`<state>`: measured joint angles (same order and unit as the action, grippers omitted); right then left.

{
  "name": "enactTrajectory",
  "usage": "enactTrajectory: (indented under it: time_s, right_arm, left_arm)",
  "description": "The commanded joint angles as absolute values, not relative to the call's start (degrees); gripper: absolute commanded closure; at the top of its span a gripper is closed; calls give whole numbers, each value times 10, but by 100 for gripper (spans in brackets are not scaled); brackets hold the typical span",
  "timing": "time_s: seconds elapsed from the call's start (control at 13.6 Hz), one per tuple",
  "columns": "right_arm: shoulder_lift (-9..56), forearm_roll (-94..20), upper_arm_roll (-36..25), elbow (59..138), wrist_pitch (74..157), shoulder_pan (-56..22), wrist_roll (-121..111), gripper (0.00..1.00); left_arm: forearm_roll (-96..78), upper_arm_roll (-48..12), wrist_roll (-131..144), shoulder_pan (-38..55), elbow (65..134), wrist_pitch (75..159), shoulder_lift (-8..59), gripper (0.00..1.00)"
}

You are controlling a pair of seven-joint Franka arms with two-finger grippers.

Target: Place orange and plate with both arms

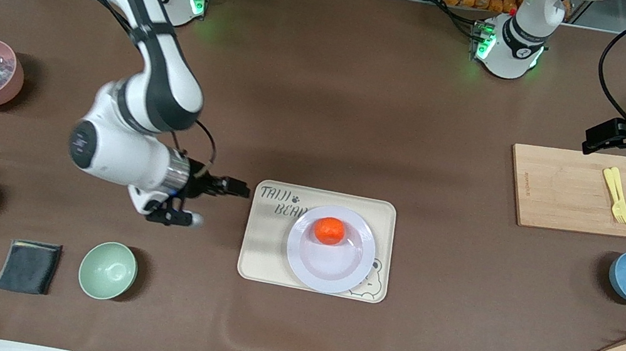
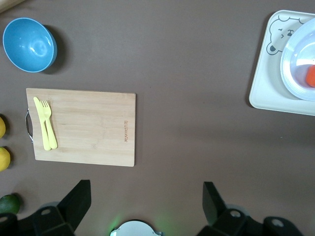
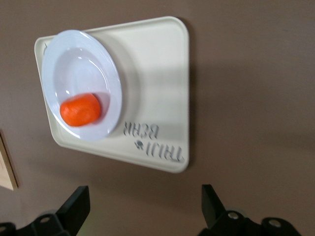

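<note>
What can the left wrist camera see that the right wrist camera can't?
Only the left wrist view shows the shiny blue round bowl, the yellow plastic fork and knife lying on the wooden cutting board, two yellow lemons and a dark green fruit. Only the right wrist view shows the tray's printed lettering. Both show the cream rectangular bear tray, the pale lavender-white round plate on it, and the small reddish-orange orange in the plate.

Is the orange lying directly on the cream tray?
No, the orange lies in the plate, which stands on the tray.
</note>
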<state>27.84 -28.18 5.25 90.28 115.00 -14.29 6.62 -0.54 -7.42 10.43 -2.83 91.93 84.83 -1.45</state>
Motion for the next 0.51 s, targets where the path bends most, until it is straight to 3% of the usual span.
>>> enactTrajectory:
  time_s: [0.0, 0.22, 0.44]
  right_arm:
    - [165, -206, 61, 991, 1101, -91, 56, 0]
    - [87, -118, 42, 991, 1025, -48, 3, 0]
    - [50, -93, -68, 986, 1006, -87, -88, 0]
  left_arm:
    - [-11, -75, 95, -30, 914, 839, -25, 0]
    - [-11, -76, 98, -30, 908, 839, -25, 0]
    - [-12, -76, 105, -31, 908, 839, -38, 0]
